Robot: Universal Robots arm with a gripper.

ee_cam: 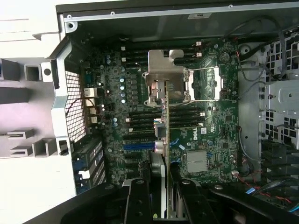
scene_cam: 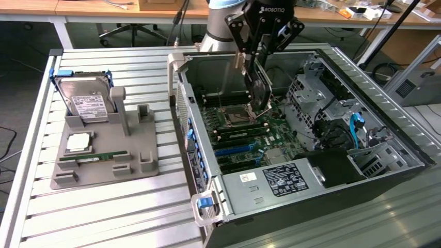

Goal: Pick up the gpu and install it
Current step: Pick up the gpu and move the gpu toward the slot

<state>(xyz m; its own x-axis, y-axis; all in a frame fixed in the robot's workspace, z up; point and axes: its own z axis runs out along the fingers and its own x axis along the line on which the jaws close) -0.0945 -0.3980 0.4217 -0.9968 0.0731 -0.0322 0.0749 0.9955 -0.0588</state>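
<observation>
Parts holder (scene_cam: 141, 170): grey, on the slatted table (scene_cam: 103, 217), beside the open PC case (scene_cam: 331, 217).
Hard drive (scene_cam: 86, 101): I see it propped at holder's far corner.

Foreground: I see a ribbed metal table (scene_cam: 103, 217) under even light. Background: wooden desks (scene_cam: 82, 6) run along the far edge, a wheeled chair base (scene_cam: 127, 32) stands by them, and the floor (scene_cam: 28, 62) is dark grey.
</observation>
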